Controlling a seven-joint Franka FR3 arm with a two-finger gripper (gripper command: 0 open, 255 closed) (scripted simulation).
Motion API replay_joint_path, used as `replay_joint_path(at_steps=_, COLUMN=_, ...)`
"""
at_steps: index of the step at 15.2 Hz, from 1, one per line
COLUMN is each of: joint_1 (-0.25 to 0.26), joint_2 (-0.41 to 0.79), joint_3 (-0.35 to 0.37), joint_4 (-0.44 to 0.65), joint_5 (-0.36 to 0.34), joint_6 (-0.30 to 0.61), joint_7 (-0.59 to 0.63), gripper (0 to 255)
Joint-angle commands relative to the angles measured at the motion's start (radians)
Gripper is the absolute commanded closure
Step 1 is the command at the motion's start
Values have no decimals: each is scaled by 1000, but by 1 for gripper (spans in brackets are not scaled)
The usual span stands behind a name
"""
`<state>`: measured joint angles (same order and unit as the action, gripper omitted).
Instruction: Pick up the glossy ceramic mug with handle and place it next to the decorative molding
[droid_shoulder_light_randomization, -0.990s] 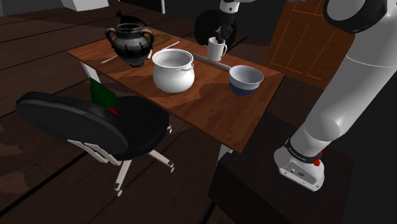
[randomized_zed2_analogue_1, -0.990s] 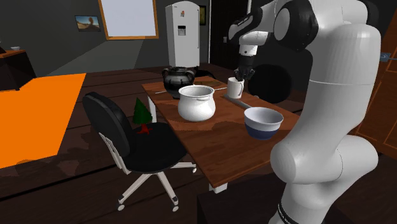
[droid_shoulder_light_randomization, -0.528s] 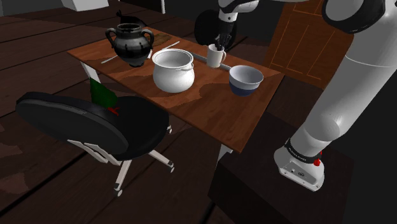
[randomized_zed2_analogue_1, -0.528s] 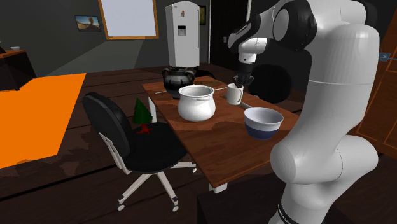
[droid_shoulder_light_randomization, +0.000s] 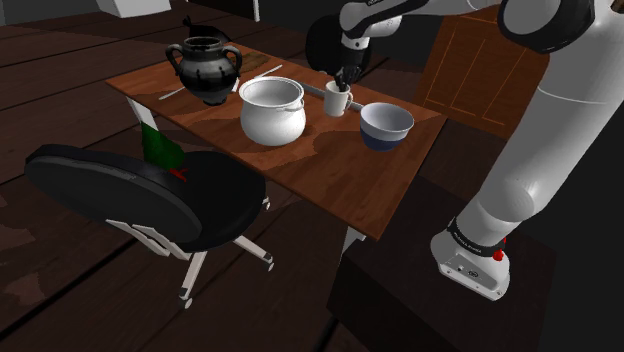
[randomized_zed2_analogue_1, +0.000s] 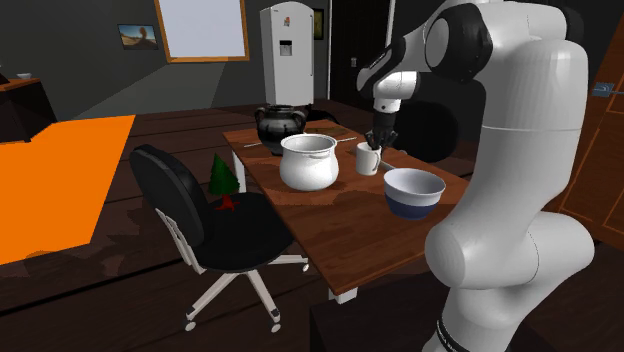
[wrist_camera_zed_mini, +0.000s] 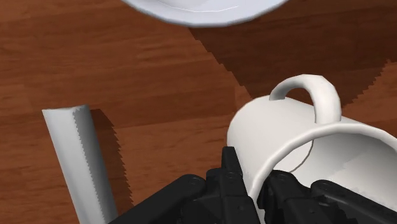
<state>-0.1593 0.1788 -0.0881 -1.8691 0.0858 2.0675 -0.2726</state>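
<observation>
A white mug (droid_shoulder_light_randomization: 338, 102) (randomized_zed2_analogue_1: 367, 160) with a handle hangs from my gripper (droid_shoulder_light_randomization: 342, 80) (randomized_zed2_analogue_1: 379, 141), just over the wooden table (droid_shoulder_light_randomization: 330, 180); whether its base touches the wood I cannot tell. In the wrist view my gripper (wrist_camera_zed_mini: 254, 186) is shut on the rim of the mug (wrist_camera_zed_mini: 299, 137), one finger inside the wall and one outside, with the handle on the far side. The decorative molding (wrist_camera_zed_mini: 79, 159) (droid_shoulder_light_randomization: 313, 91), a long white strip with a straight edge, lies flat on the table close beside the mug.
A white two-handled pot (droid_shoulder_light_randomization: 272, 110) (randomized_zed2_analogue_1: 309, 162) stands just beside the mug, with a blue bowl (droid_shoulder_light_randomization: 386, 124) (randomized_zed2_analogue_1: 414, 191) on the other side. A black vase (droid_shoulder_light_randomization: 205, 68) stands at the table's far end. A black office chair (droid_shoulder_light_randomization: 140, 195) is drawn up to the table's edge.
My gripper has carried the mug down and toward the white pot, from above the table's back edge to low beside the molding. It has stayed shut on the rim.
</observation>
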Motion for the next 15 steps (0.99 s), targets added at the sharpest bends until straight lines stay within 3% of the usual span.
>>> replay_joint_path(at_steps=1, joint_1=0, joint_2=9, joint_3=1, joint_4=-15, joint_5=2, joint_6=24, joint_7=-2, gripper=255)
replay_joint_path(at_steps=11, joint_1=-1, joint_2=64, joint_3=4, joint_4=-79, joint_5=14, joint_6=143, joint_7=-15, gripper=255)
replay_joint_path(at_steps=15, joint_1=-1, joint_2=64, joint_3=4, joint_4=-79, joint_5=14, joint_6=143, joint_7=-15, gripper=255)
